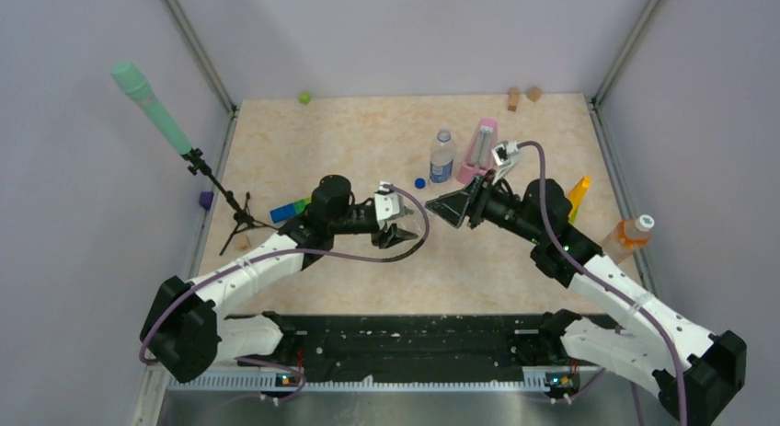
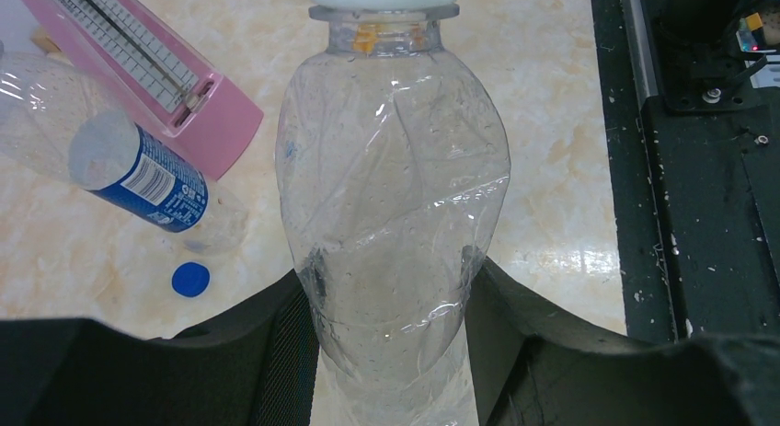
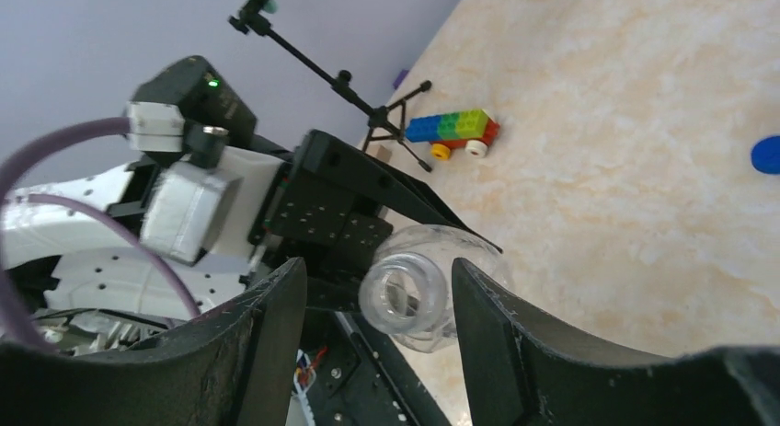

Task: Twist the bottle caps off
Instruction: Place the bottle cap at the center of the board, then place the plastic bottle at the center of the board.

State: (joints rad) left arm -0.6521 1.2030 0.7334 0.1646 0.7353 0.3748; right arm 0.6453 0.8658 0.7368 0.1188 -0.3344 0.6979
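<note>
One clear bottle [image 2: 391, 187] in left jaws

- The top external view was bright and evenly lit from above; the arms cast only faint, soft shadows on the table [image 1: 349, 141].
- In the left wrist view, white glints ran along the creases of the clear bottle [image 2: 391, 196], and a glare patch shone on the tabletop beside it.
- The fingers [image 2: 230, 371] of the left gripper [image 2: 391, 274] were dark, with fine ridges visible on them.
- In the right wrist view, the right gripper [image 3: 377, 270] looked slightly blurred; the background was sharp.
</note>
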